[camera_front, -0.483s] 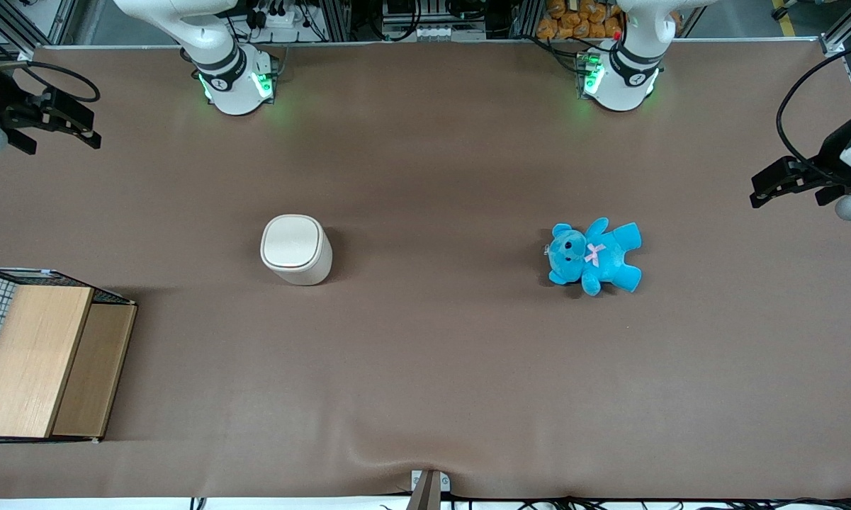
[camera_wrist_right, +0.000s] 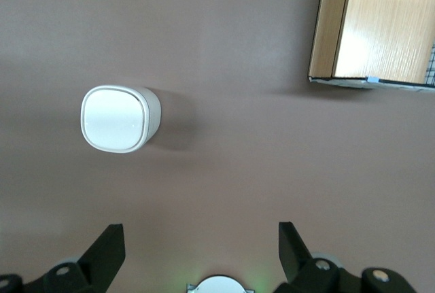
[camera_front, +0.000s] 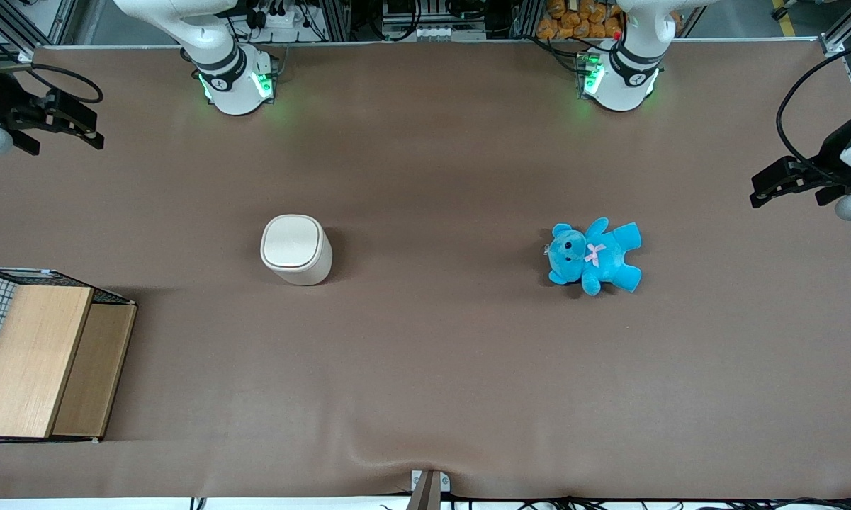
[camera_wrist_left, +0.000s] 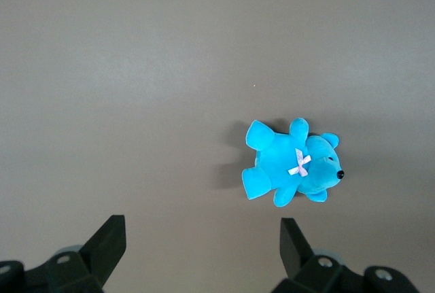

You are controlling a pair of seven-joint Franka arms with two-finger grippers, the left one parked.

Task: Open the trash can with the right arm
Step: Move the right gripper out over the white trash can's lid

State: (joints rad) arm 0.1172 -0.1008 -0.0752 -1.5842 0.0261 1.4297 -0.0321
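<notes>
**Lid shut, gripper high at the table's edge**

The brown table fills the front view, and only that view takes in everything at once. The wooden box with wire mesh sits at the working arm's end, nearer the front camera than anything else on the table. The right arm rises from its base at the edge farthest from the camera.

The trash can stands upright near the middle of the table, its flat lid closed, well apart from the box and farther from the camera than it. The blue teddy lies toward the parked arm's end, at about the same depth as the can.

The right wrist view shows the trash can from above with its lid down, plus a corner of the wooden box; the teddy does not appear there. The left wrist view shows only the teddy on bare table.

The gripper hangs at the working arm's end, well apart from the can. In the wrist view its fingers are spread wide, holding and touching nothing.
</notes>
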